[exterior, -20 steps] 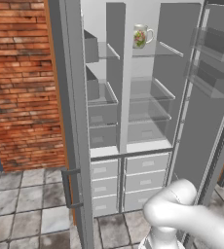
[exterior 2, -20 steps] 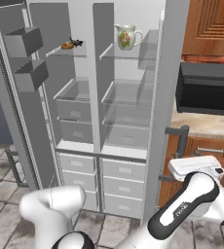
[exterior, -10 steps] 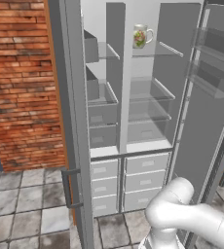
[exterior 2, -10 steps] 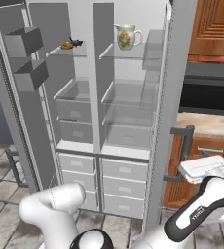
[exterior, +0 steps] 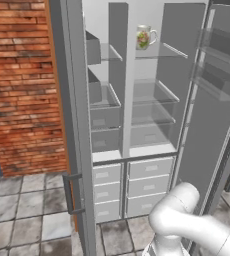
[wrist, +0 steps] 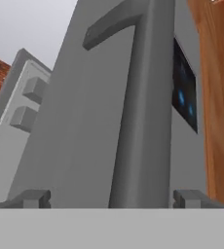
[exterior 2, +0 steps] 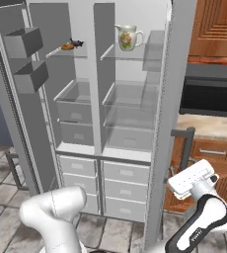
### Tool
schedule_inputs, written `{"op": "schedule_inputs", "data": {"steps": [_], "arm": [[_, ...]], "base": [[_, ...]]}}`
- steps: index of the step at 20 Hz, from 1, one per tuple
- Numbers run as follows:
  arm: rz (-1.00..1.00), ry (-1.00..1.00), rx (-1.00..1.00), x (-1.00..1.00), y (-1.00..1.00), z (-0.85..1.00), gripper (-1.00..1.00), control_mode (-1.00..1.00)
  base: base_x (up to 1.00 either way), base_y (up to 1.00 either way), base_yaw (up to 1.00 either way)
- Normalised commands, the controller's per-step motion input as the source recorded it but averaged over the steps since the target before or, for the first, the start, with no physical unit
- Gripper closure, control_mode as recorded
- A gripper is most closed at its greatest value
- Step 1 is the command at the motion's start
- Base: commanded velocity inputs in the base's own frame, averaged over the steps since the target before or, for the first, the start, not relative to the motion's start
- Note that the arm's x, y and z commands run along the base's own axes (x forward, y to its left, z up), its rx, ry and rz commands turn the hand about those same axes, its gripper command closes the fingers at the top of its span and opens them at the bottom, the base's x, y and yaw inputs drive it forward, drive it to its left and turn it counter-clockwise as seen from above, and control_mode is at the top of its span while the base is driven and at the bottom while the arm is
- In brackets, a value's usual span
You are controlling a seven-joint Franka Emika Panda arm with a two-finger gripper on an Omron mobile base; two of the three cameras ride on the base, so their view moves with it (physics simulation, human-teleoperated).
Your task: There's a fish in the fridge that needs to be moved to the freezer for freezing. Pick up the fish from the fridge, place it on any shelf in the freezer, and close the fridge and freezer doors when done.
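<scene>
- We see a brick wall (exterior: 22, 85) left of the open grey unit.
- One fish (exterior 2: 72, 45) lies on the top left shelf, small and blurred.
- One mug (exterior 2: 127, 37) stands on the glass shelf right of it.
- The gripper (wrist: 111, 198), fingers spread and empty, faces a door handle (wrist: 138, 107); the handle's lower end is cut off.

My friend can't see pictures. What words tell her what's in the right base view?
A tall grey fridge stands with both doors open, showing glass shelves and white drawers. A fish lies on the top left shelf and a flowery jug stands on the top right one. The robot's white arm reaches up low on the right, by the open door's handle.
</scene>
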Motion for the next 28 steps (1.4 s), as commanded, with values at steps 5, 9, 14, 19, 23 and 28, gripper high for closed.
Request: {"op": "schedule_inputs", "data": {"steps": [5, 9, 14, 19, 23, 28], "arm": [[0.04, -0.11, -0.02, 0.44, 0.8, -0.16, -1.0, -1.0], [0.05, -0.06, 0.0, 0.01, 0.99, -0.09, -1.0, -1.0], [0.06, 0.0, 0.0, 0.0, 1.0, -0.03, -1.0, -1.0], [0.04, 0.0, 0.0, 0.02, 1.0, -0.02, -1.0, -1.0], [0.02, 0.0, 0.0, 0.0, 1.0, -0.03, -1.0, -1.0], [0.04, 0.0, 0.03, 0.24, 0.52, 0.0, -1.0, -1.0]], "base": [[0.0, 0.0, 0.0], [0.0, 0.0, 0.0], [0.0, 0.0, 0.0], [0.0, 0.0, 0.0], [0.0, 0.0, 0.0], [0.0, 0.0, 0.0]]}}
